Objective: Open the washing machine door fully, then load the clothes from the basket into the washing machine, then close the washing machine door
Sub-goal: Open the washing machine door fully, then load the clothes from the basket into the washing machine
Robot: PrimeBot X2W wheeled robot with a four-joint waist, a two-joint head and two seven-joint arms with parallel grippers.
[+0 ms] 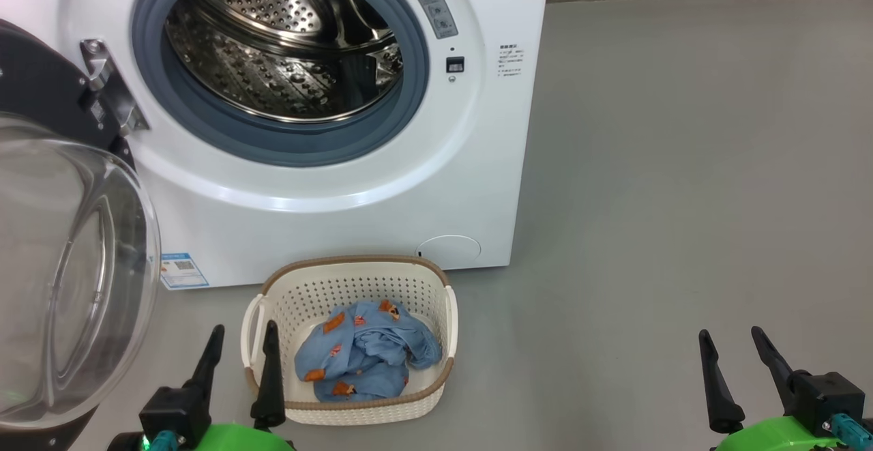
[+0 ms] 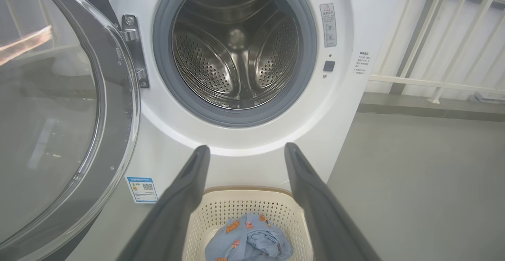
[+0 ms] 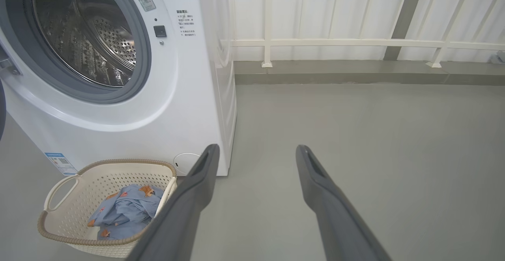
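At the far left, the washing machine door (image 1: pixel 68 267) is swung wide open on its hinge, with the clear glass bowl turned outward. Just right of it, low in the head view, the left tool (image 1: pixel 245 327) is held released, its two dark fingers spread with nothing between them. Its right finger is seen across the left handle of the basket (image 1: pixel 341 294); whether the two touch cannot be told.

The basket is set on the grey floor (image 1: pixel 648 198), close in front of the washing machine (image 1: pixel 477 164) and below the open drum (image 1: pixel 286 48). The clothes (image 1: pixel 365 359) are bunched in the bottom of the basket, toward its near right side, just right of the left tool and apart from its fingers. In the left wrist view, the clothes (image 2: pixel 248 241) are framed low between the two fingers, with the drum straight above.

A blue sticker (image 1: pixel 183 271) and a round white flap (image 1: pixel 450 250) are seen low on the machine's front.

At the far right, the right tool (image 1: pixel 730 331) is held over bare floor, also released and with nothing in it, well apart from the basket. In the right wrist view, the basket (image 3: pixel 59 225) and its clothes are placed left of the left finger.
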